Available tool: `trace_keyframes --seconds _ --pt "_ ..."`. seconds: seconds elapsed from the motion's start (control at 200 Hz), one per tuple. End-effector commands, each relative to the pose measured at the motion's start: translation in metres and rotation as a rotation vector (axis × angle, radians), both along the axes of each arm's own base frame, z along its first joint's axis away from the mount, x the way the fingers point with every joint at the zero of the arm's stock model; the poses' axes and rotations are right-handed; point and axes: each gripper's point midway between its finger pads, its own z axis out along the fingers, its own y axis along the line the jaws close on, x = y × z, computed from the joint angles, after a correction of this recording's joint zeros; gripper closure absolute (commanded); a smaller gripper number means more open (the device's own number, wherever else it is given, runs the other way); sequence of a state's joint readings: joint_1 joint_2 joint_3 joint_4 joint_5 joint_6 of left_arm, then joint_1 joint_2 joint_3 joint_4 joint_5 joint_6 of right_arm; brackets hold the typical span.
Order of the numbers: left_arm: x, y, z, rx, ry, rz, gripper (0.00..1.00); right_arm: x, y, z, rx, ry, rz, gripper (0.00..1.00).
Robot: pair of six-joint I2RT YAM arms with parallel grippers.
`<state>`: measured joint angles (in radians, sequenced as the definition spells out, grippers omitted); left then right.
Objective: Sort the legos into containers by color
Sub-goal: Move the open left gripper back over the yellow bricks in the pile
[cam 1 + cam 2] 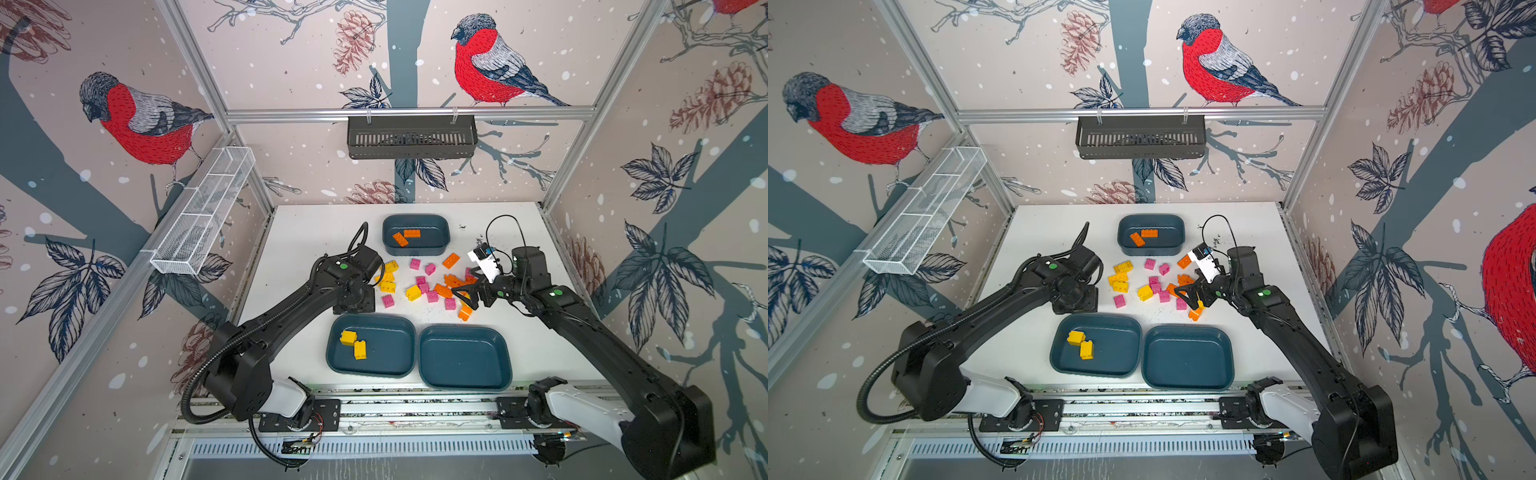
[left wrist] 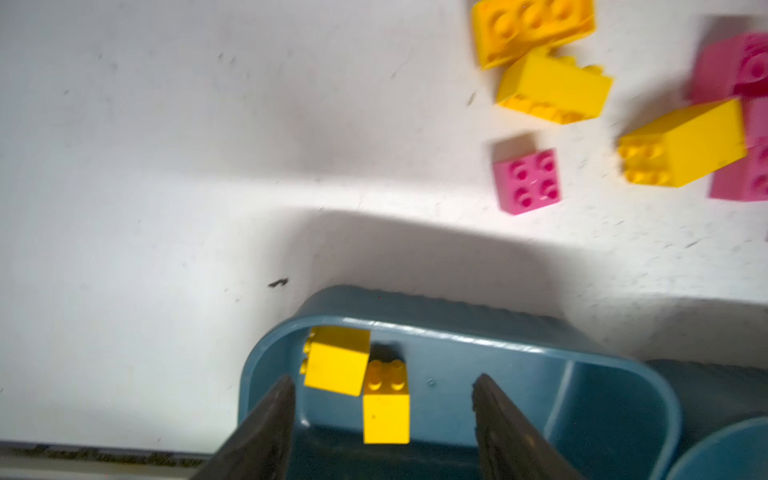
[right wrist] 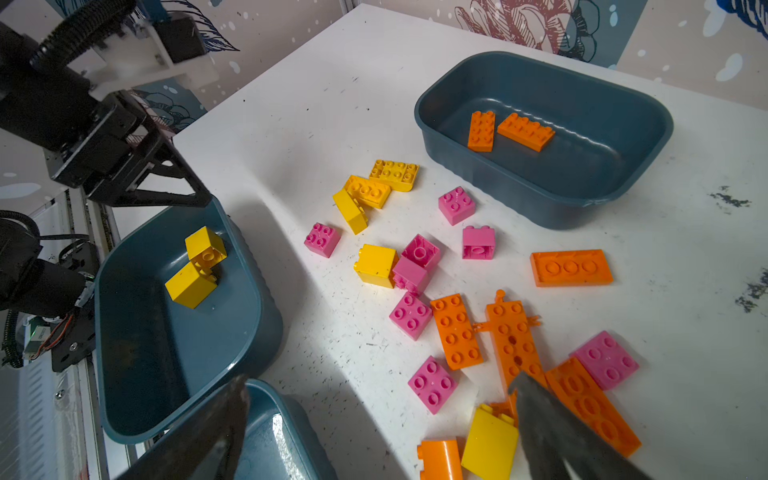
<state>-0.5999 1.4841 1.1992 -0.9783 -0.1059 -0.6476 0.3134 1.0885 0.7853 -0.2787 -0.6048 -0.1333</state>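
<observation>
Hovering above the far-left edge of the near-left tub (image 1: pixel 390 345), the left gripper (image 2: pixel 384 379) has its jaws parted and grips nothing. Below it, two yellow bricks (image 2: pixel 386 411) lie touching at that tub's left end.

Right gripper (image 3: pixel 380 381): jaws spread wide, nothing between them, hanging over the near-right part of the loose pile (image 1: pixel 432 286).

Counts:
- Tubs: three. The near-right tub (image 1: pixel 463 357) sits just beside the near-left tub. The far tub (image 1: pixel 432 239) holds two orange bricks (image 1: pixel 412 233).
- Loose pile, mid-table (image 1: pixel 307 249) between the tubs: eight pink (image 3: pixel 432 384), five yellow (image 3: pixel 376 266), at least five orange (image 3: pixel 571 268). The right finger partly covers the orange ones, so that count is uncertain.

View differences:
- The right wrist view shows one loose yellow brick (image 3: pixel 490 449) beside the right finger. In both top views the gripper overhangs that spot.
- The left wrist view takes in only the near-left tub, a corner of its neighbour and a few loose yellow and pink bricks.
- Only the top views show the black slotted basket (image 1: pixel 411 139) on the far rail and the white wire mesh basket (image 1: pixel 203 216) on the left rail.
</observation>
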Motion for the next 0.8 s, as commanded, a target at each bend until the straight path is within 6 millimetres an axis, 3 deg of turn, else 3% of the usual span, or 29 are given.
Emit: trace_keyframes --seconds 0.0,0.215,0.385,0.595,0.795 --pt "0.03 -0.023 0.003 -0.026 -0.043 -0.073 0.3 0.003 0.003 0.008 0.017 -0.028 0.003 0.01" --pt "0.089 -0.059 0.0 0.026 -0.113 -0.268 0.29 0.005 0.002 0.01 0.019 -0.037 -0.005 0.01" --pt "0.111 -0.084 -0.024 0.017 -0.128 -0.401 0.3 0.005 0.0 0.008 0.015 -0.037 -0.016 0.01" --pt "0.132 -0.089 -0.033 0.047 -0.125 -0.332 0.3 0.005 -0.002 0.002 0.007 -0.028 -0.028 0.01" --pt "0.137 -0.08 -0.045 0.069 -0.091 -0.123 0.31 0.006 -0.003 -0.001 0.006 -0.022 -0.029 0.01"
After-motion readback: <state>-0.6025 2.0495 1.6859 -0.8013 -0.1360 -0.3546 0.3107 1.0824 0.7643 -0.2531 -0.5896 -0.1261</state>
